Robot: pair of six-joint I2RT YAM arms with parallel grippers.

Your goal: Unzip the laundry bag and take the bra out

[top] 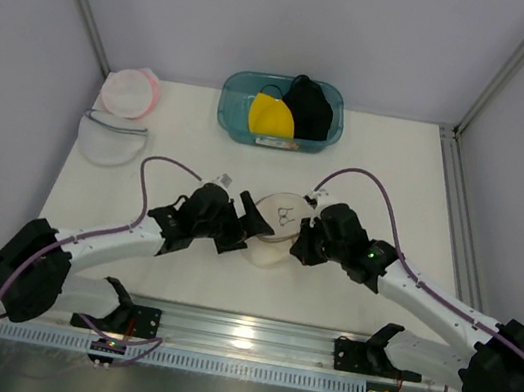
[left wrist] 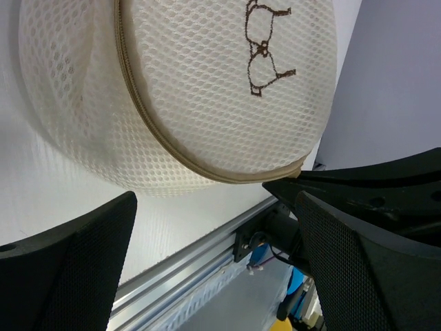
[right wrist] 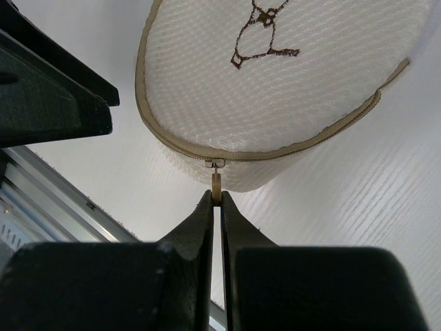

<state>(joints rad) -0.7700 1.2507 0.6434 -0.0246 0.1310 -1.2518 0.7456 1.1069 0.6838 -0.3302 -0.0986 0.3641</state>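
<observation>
Right fingers on zip pull; bag zipped, bra not visible.

Bag point(top: 278, 221) lies mid-bench between the two grippers, tan zip point(right wrist: 275, 153) closed all round as far as shown. Right gripper point(right wrist: 216, 200) has its fingers together, pinching the small pull tab point(right wrist: 216, 185) at the bag's near rim. Left gripper point(left wrist: 213, 234) sits just beside the bag's other side, fingers point(left wrist: 76, 262) wide apart, holding nothing; contact with the mesh unclear. Judgement: unzipping is barely begun. To do it well, keep the tab pinched firmly, draw it along the curve of the rim rather than straight off, and have the left fingers close on the mesh to anchor the bag, or it will likely slide with the pull.
</observation>
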